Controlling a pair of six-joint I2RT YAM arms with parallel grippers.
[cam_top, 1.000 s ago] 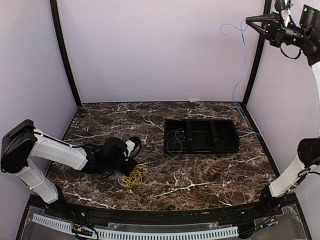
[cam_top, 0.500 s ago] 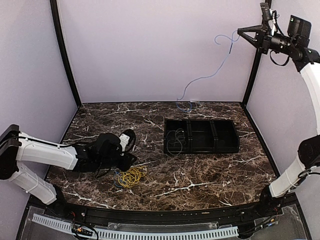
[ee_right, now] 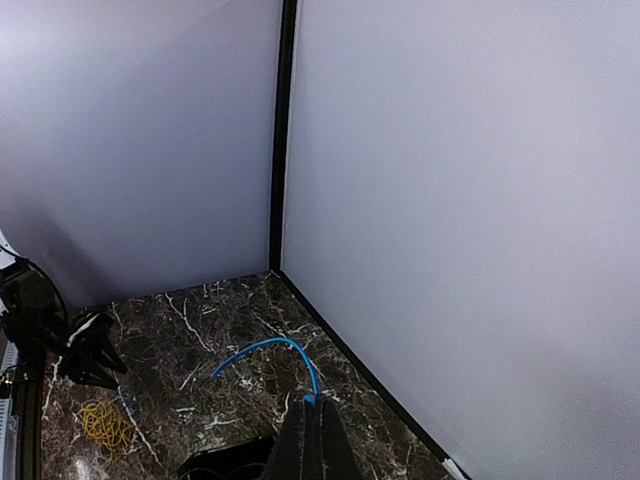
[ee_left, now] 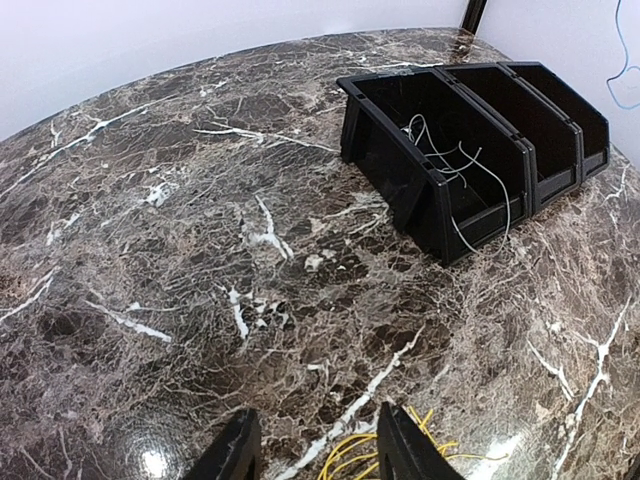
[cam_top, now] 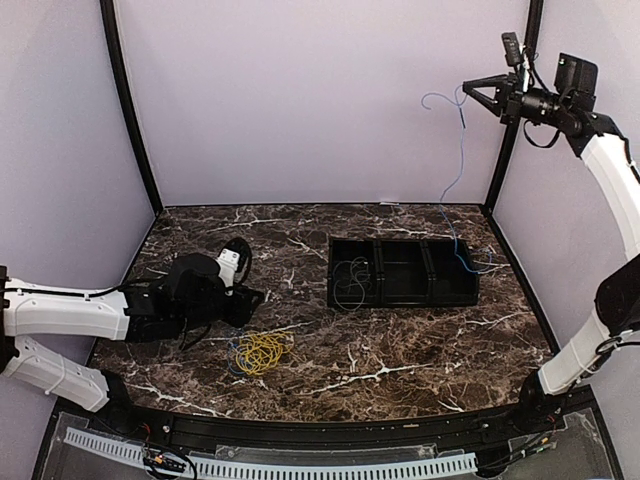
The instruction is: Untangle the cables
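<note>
My right gripper is raised high at the back right, shut on one end of a blue cable. The cable hangs down to the right end of the black bin. In the right wrist view the blue cable arcs out from the shut fingertips. A yellow cable coil lies on the marble at front left. My left gripper is low, just left of it and behind it, open and holding nothing. In the left wrist view yellow strands show by the right finger of the left gripper. A pale grey cable lies in the bin's left compartment.
The black bin has three compartments and stands right of centre on the marble table. Lilac walls with black corner posts close in the back and both sides. The blue cable shows at the left wrist view's right edge.
My right gripper moved left and slightly down, and the blue cable swung across until its lower end hangs at the bin. My left gripper opened wider and drew back left from the yellow coil.
</note>
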